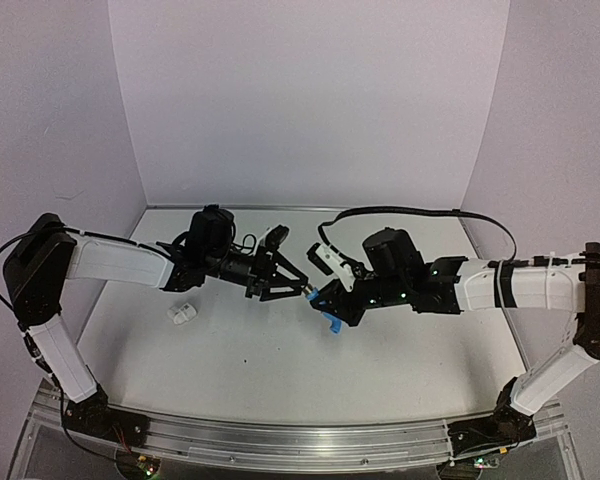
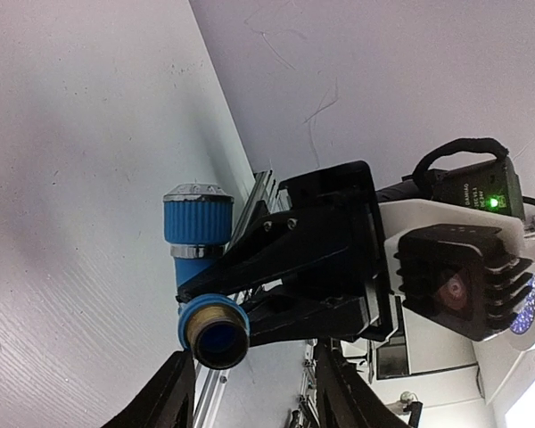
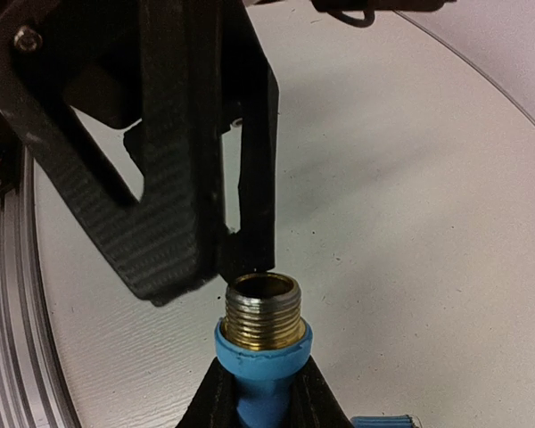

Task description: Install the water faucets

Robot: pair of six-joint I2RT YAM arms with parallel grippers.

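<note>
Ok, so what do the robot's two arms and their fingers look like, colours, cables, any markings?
The left arm and right arm have white link covers between black joints and black bases. A black cable loops over the right arm, and small green lights glow on its wrist. The fingers are black wedges with triangular cut-outs.

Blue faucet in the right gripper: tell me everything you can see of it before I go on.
The blue faucet is a small light-blue plastic tap body. One end has a ribbed round knob with a silver cap. Set at an angle to it is a hollow, brass-coloured threaded inlet ringed by a blue collar. The right gripper is shut on its body and holds it above the table. The threads point at the left gripper, whose fingertips are close. Whether they touch cannot be told.
</note>
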